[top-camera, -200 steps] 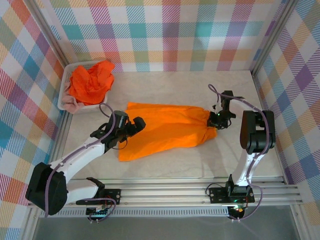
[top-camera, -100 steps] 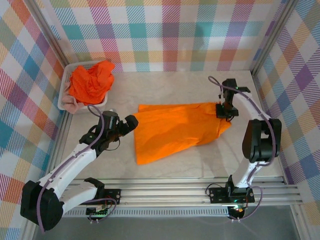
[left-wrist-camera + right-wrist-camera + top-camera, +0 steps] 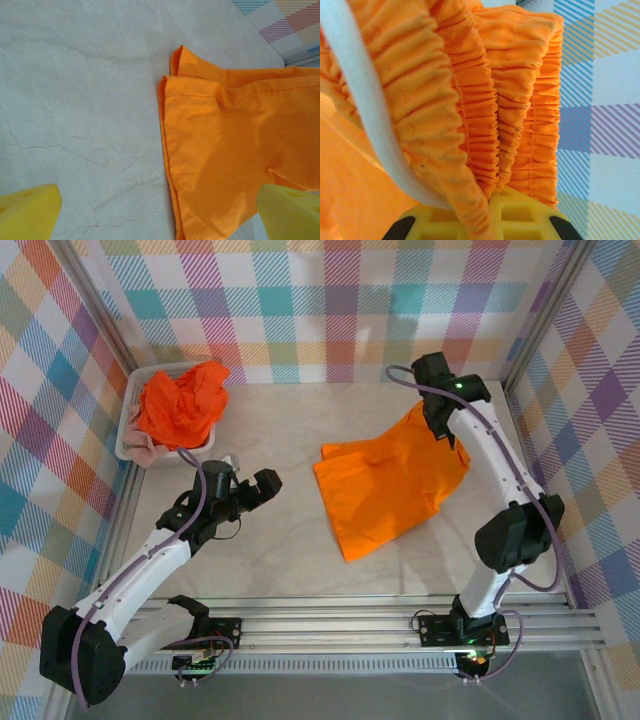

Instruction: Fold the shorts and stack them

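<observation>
Toward the back right of the table (image 3: 270, 570), my right gripper (image 3: 446, 438) is clenched on the gathered waistband (image 3: 490, 95) of the orange shorts (image 3: 385, 485). It holds that end raised, so the cloth slopes down from it and the leg hems (image 3: 172, 150) lie on the surface nearer the middle. My left gripper (image 3: 265, 483) is spread wide and grasps nothing. It hovers over bare table just to the left of those hems, apart from them. A second orange pair (image 3: 180, 405) and a bit of pink cloth (image 3: 148, 450) sit bunched in the white basket (image 3: 125, 425) at the back left.

I judge the step in hand to be laying this pair out flat before the first fold. To do it well, I should lower the waistband slowly while drawing it away from the hems, so the fabric lands taut rather than bunched. The wrist view shows the elastic pinched in several pleats, so the grip looks secure, but letting go too high would let it crumple. My free gripper could pin or take a hem corner. The two leg layers look slightly offset there, so aligning them first should give a cleaner fold.
</observation>
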